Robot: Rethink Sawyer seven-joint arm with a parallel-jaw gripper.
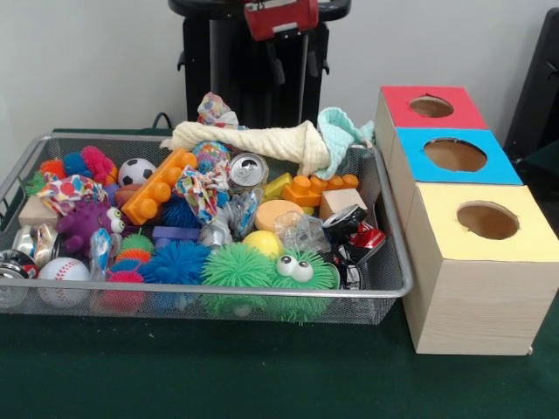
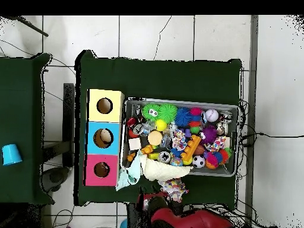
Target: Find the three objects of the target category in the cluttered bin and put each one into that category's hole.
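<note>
A wire mesh bin (image 1: pixel 393 288) holds a jumble of toys. Among them are a green fuzzy toy with eyes (image 1: pixel 293 271), a soccer ball (image 1: pixel 135 171), a baseball (image 1: pixel 63 271), a crushed can (image 1: pixel 248 171), orange bricks (image 1: pixel 157 188), a wooden block (image 1: pixel 341 201) and a yellow ball (image 1: pixel 262 243). Right of the bin stand three boxes, each with a round hole on top: red (image 1: pixel 454 109), blue (image 1: pixel 498 166) and yellow (image 1: pixel 524 236). My gripper (image 1: pixel 293 57) hangs drawn back above the bin's far edge, touching nothing.
A cream towel (image 1: pixel 253 140) and a mint cloth (image 1: pixel 341 131) drape over the bin's far rim. In the overhead view the bin (image 2: pixel 181 102) sits beside the boxes (image 2: pixel 92 138) on green cloth. A blue cup (image 2: pixel 12 154) stands on a separate table.
</note>
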